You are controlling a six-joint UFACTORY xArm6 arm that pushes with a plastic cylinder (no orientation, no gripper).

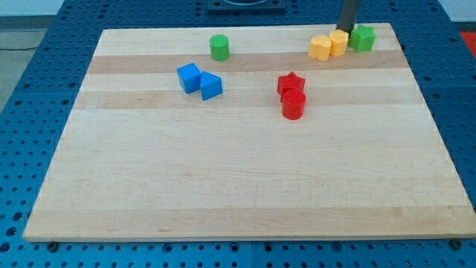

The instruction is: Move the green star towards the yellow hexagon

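The green star (363, 38) sits near the top right corner of the wooden board (245, 186). It touches a yellow block (339, 42), the hexagon, on its left, and another yellow block touches that one further left. The dark rod comes down from the view's top; my tip (344, 30) is just above the gap between the green star and the nearer yellow block, behind them.
A green cylinder (219, 47) stands at the top middle. Two blue blocks (190, 77) (210, 86) lie touching at the left of centre. A red star (291, 83) and a red cylinder (293, 104) touch at the centre right.
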